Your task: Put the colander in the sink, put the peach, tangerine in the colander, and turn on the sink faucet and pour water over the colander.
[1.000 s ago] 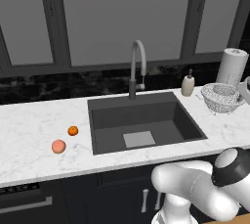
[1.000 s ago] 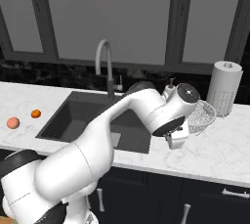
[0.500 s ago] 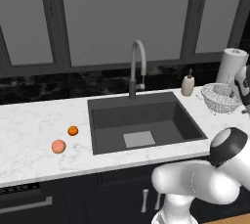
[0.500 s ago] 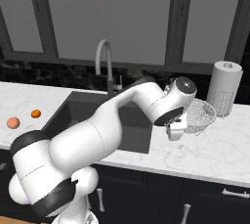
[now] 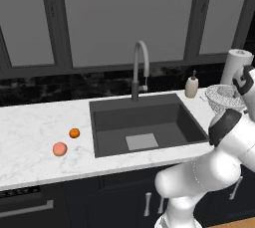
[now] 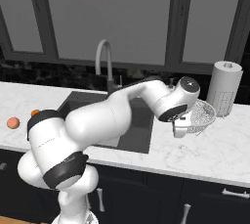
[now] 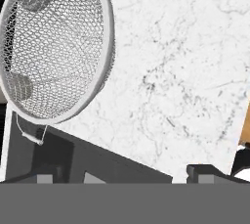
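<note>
You get even, soft rendered light with no glare. The white marble counter (image 5: 35,122) reads bright; the dark grey rectangular sink (image 5: 147,122) stays dim. The white-grey mesh colander (image 7: 53,47), at 10 o'clock in the hand view, is sharp.

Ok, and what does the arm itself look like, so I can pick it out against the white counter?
The arm is glossy white, built of rounded, bulbous segments with dark grey to black bands at the joints. Its wrist ends in a white rounded housing with a dark band, and the gripper below is white. The small finger tips are dark. No cables show, only thin seam lines and a small mark on top of the wrist housing.
</note>
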